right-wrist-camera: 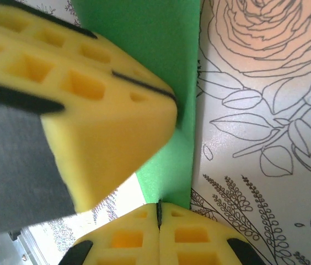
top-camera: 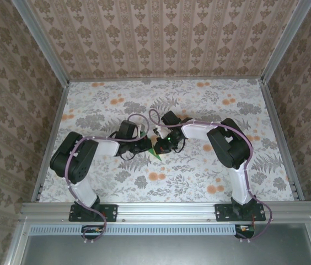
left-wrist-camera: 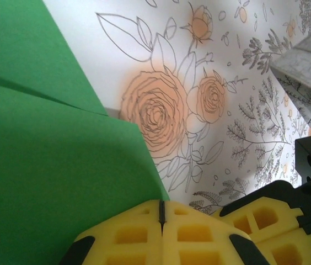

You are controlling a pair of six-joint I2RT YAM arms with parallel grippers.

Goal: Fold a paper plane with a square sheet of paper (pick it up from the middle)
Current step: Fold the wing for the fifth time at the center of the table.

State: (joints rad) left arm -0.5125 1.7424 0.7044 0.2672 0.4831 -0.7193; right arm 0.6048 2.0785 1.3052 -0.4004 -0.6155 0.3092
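Over the middle of the flowered bench [top-camera: 199, 182] the two arms meet. The left gripper [left-wrist-camera: 161, 221] is closed, pinching a corner of the green paper [left-wrist-camera: 45, 182], which has a fold across it. The right gripper [right-wrist-camera: 158, 218], just beside it, is closed on a narrow strip of the paper that runs straight away from its fingers. From above, a small green tip pokes out under both grippers, pointing toward the near edge.

Beige damask-patterned walls [top-camera: 166, 33], floral tabletop [top-camera: 199, 182], aluminium frame rails [top-camera: 166, 208], soft light
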